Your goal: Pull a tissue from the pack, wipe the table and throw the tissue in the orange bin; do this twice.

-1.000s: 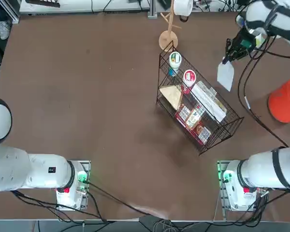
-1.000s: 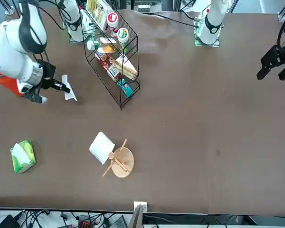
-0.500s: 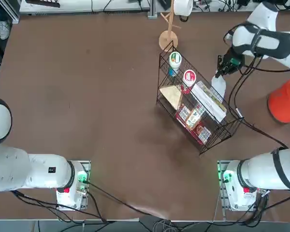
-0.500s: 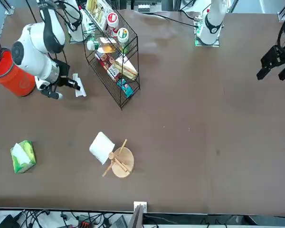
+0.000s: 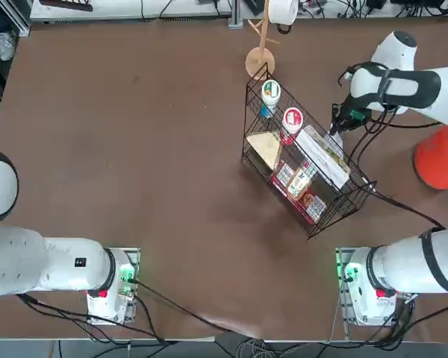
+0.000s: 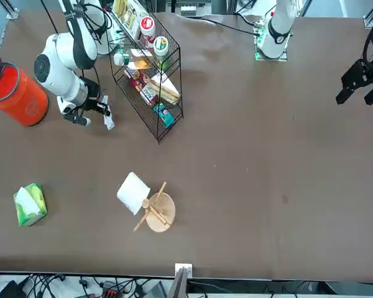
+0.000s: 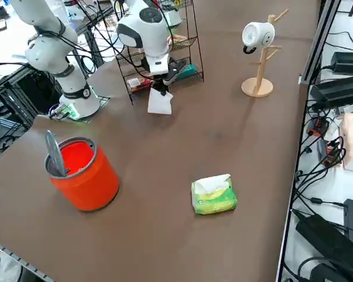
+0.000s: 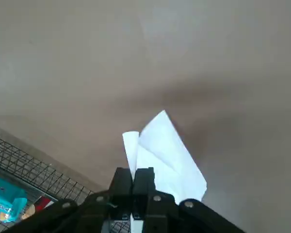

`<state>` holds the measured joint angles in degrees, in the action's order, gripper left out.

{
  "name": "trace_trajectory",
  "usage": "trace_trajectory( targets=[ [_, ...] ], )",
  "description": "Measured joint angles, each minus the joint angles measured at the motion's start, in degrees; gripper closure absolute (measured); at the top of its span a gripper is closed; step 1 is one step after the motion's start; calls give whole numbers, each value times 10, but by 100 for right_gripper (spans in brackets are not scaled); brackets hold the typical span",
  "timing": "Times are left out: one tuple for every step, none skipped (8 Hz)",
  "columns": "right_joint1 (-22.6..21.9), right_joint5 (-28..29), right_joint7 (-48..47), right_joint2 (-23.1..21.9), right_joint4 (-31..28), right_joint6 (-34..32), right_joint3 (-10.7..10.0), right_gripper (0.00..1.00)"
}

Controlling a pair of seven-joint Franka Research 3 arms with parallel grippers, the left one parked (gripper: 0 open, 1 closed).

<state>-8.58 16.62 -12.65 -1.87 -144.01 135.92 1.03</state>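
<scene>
Dark brown matte tabletop (image 7: 235, 147), tissue now brought down beside the wire basket.

Largest first: the tabletop carries the bright orange round bin (image 7: 81, 173) near its edge, well apart from the black wire basket (image 5: 306, 175) of snack packets. The right gripper (image 6: 102, 110), a second ago nearer the bin, has swung in just beside the basket, jaws pinched together on a thin white tissue (image 7: 160, 103) whose lower edge seems to meet the table. I judge wiping is starting; binning is not yet done. The small light green and yellow tissue pack (image 7: 213, 195) lies well apart in the open.
</scene>
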Motion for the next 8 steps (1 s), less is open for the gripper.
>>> trace_trajectory(
  targets=[
    [-4, 0, 0, 2, -1, 4, 0, 99],
    [-7, 0, 0, 5, -2, 8, 0, 99],
    [-9, 0, 0, 11, -2, 11, 0, 99],
    [-12, 0, -3, 19, -2, 19, 0, 99],
    [-19, 0, -12, 26, -2, 28, 0, 99],
    [-32, 0, -30, 38, -3, 39, 0, 99],
    [-45, 0, -44, 49, -3, 47, 1, 99],
    [-53, 0, -56, 58, -3, 52, 1, 99]
  ],
)
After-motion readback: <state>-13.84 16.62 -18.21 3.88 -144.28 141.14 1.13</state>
